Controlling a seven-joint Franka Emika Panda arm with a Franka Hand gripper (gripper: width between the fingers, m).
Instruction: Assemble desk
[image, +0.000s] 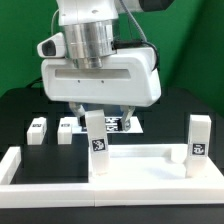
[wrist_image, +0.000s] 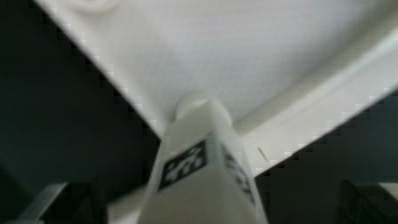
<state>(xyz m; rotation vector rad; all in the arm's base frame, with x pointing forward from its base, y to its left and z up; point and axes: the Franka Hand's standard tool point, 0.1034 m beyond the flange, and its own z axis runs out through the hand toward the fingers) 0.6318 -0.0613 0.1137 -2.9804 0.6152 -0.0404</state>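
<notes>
Claw (image: 103, 112) open over one of two upright legs (image: 97, 143) on one tabletop (image: 145, 165); two loose legs (image: 38, 130).

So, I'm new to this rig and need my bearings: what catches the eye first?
The big white pincer hangs open over an upright leg block on the tabletop panel. A second upright leg stands at the exterior view's right; two loose legs lie on the black table at its left.
</notes>
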